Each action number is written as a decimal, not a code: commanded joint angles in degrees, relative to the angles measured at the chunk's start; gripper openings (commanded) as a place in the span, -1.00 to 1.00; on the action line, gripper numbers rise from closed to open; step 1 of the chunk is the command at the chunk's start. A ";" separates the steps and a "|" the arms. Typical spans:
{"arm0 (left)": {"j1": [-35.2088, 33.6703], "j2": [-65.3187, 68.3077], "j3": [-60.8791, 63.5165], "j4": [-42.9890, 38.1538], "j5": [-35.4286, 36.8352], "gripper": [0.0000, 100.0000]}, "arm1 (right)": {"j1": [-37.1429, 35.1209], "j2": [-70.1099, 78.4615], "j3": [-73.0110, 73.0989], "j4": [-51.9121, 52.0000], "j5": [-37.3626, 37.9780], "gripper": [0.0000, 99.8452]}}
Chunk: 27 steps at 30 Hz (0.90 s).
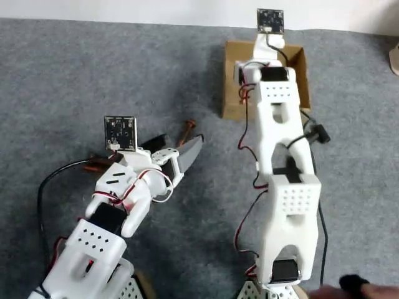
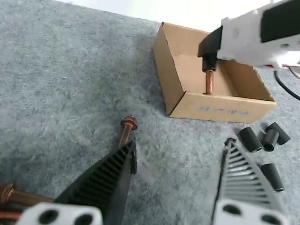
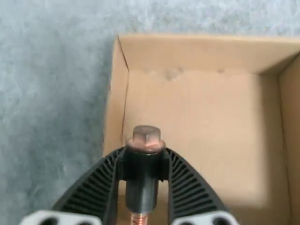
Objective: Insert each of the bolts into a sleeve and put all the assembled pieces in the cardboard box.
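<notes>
Spare bolts (image 2: pixel 10 194): copper, lying on the grey surface (image 1: pixel 93 75) at the far left, beside the left arm's wrist.
Left gripper (image 2: pixel 180 143): jaws part open, holding nothing, well above the surface.
Loose bolt (image 2: pixel 125 131): lies flat on the surface with its head pointing away from the arm. Its shaft is well below the tip of one finger (image 2: pixel 110 176); they are not in contact.
Cardboard box (image 2: pixel 220 108): open-topped, beyond the left gripper and to its right, under the outstretched right arm.
Right gripper (image 3: pixel 144 157): clamped on a black sleeve (image 3: pixel 140 190) with a bolt (image 3: pixel 146 138) through it, held over the inside of the box.
Held bolt, orientation: upright, head at the top and threaded end (image 2: pixel 208 80) pointing down into the box. Whether it touches the box floor cannot be judged.
Loose sleeves (image 2: pixel 259 139): black, several lying on the surface just in front of the box's near right corner, one a little apart.
</notes>
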 commanded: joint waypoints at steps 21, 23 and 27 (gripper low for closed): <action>-0.84 -0.75 -0.66 0.00 -0.35 -0.45 | -2.15 12.09 -20.26 12.18 -1.05 -0.73; -0.84 -0.75 -0.66 0.00 -0.35 -0.45 | -2.24 10.42 -20.18 14.20 -1.05 -0.68; -0.84 -0.66 -0.57 0.00 -0.35 -0.45 | -2.42 6.02 -20.18 16.66 -1.05 -0.69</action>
